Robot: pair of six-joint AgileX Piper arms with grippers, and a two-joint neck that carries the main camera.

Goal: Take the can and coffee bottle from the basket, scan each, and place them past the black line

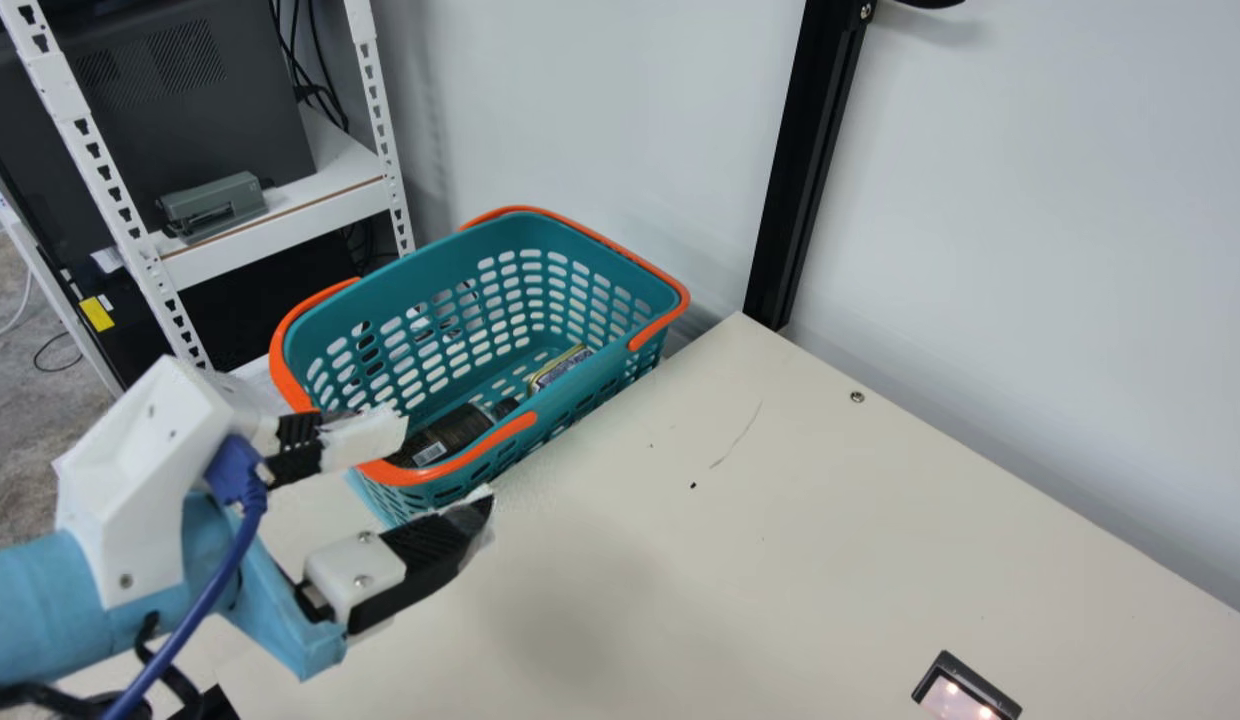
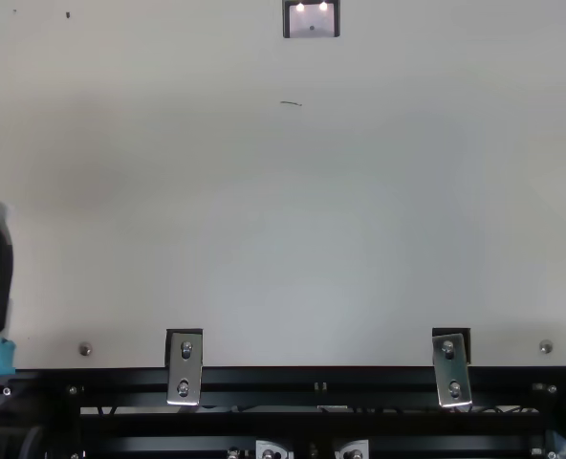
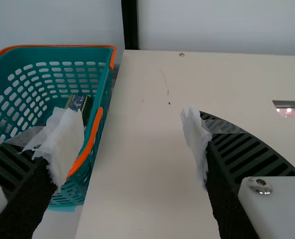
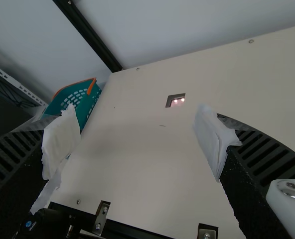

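Main view: the left gripper [image 1: 448, 466] is found with its fingers parted and nothing held between them. One finger, tipped with white wrapping, is seen across the near rim of the teal basket [image 1: 400, 290]; the other is seen outside it, above the cream table [image 1: 680, 560]. Contact with the rim cannot be determined. Inside the basket, the dark coffee bottle [image 1: 455, 432] is lying on its side, and the can [image 1: 560, 370] is located beyond it, by the table-side wall. A scanner window [image 1: 980, 682] with two lights is set in the table.

Top view: a finger of the left gripper is noted at the left edge. Two metal brackets [image 2: 185, 368] are fixed at the table's edge.

Left wrist view: the left gripper's fingers are spread wide, and the can is seen within the basket.

Right wrist view: the right gripper [image 4: 135, 132] is observed released, its white-wrapped fingers wide apart and nothing grasped.
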